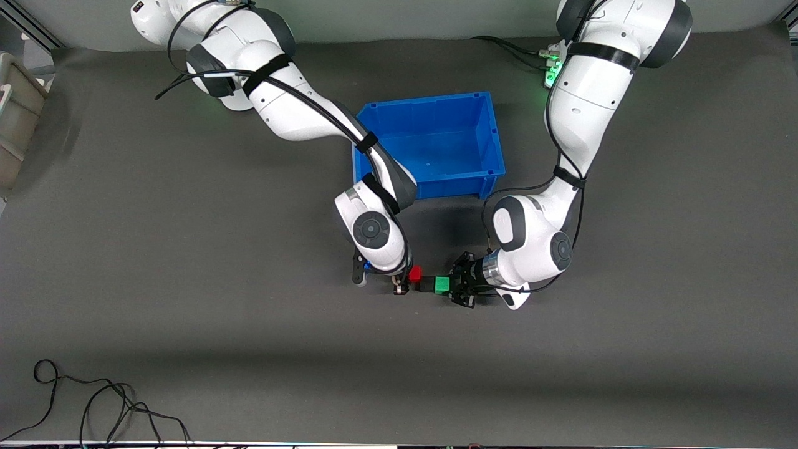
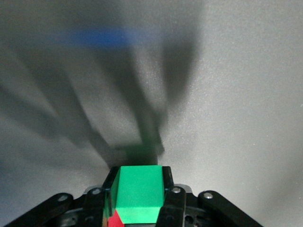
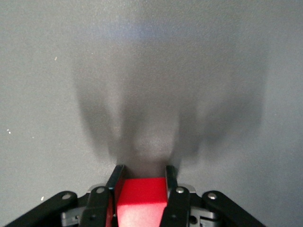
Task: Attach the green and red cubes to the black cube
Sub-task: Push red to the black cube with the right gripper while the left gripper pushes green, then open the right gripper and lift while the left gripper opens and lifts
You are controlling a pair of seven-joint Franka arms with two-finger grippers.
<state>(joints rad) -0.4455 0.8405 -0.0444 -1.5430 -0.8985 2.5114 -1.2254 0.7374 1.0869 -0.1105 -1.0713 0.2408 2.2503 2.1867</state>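
My left gripper (image 1: 451, 286) is shut on the green cube (image 1: 442, 284), low over the table, nearer to the front camera than the blue bin. In the left wrist view the green cube (image 2: 137, 194) fills the gap in my left gripper (image 2: 138, 173), with a red patch (image 2: 115, 221) at its edge. My right gripper (image 1: 404, 284) is shut on the red cube (image 1: 415, 273). The right wrist view shows the red cube (image 3: 142, 198) in my right gripper (image 3: 144, 171). The black cube (image 1: 427, 286) shows as a small dark block between the red and green cubes, touching the green one.
The blue bin (image 1: 424, 103) stands empty, farther from the front camera than both grippers. A black cable (image 1: 93, 405) lies near the table's front edge at the right arm's end. A grey container (image 1: 15, 118) sits at that end's edge.
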